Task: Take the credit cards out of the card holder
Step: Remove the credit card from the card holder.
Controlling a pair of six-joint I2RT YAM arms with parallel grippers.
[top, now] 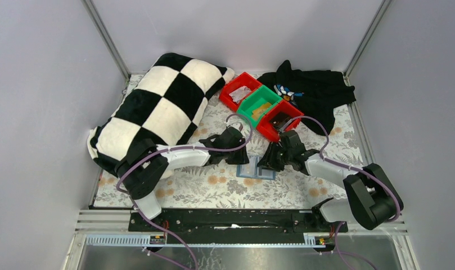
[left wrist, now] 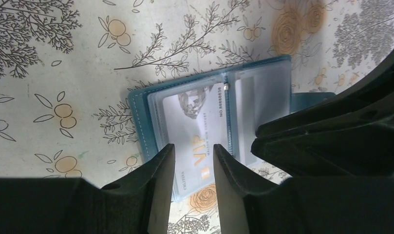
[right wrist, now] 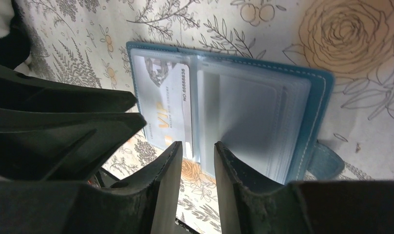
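The card holder [top: 256, 169] lies open. Left gripper [left wrist: 194, 152] and right gripper [right wrist: 197, 148] lean low over it, narrowly parted, holding nothing.

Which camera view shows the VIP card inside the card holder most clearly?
The right wrist view: the VIP card lies nearly whole in the card holder, print readable. The left wrist view shows it too, but the left pincer hides its lower corners. In the top external view the card is too small to tell.
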